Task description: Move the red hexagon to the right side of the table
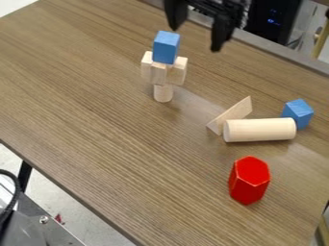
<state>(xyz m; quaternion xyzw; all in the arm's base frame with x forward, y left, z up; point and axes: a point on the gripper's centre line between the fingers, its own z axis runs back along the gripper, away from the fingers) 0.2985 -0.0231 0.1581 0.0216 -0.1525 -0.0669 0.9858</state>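
The gripper [198,32] hangs at the top of the camera view, above the table's far part, with its two fingers spread wide and nothing between them. A red hexagonal block [248,180] stands upright on the brown wooden table [116,158], in the lower right part of the view. It is well away from the gripper, nearer the camera, and nothing touches it.
A light wooden cylinder [260,130] lies behind the red block, with a thin wooden triangle [233,115] at its left end and a blue cube [298,113] by its right end. Below and left of the gripper stands a wooden stack [163,93] topped by a blue block [166,47].
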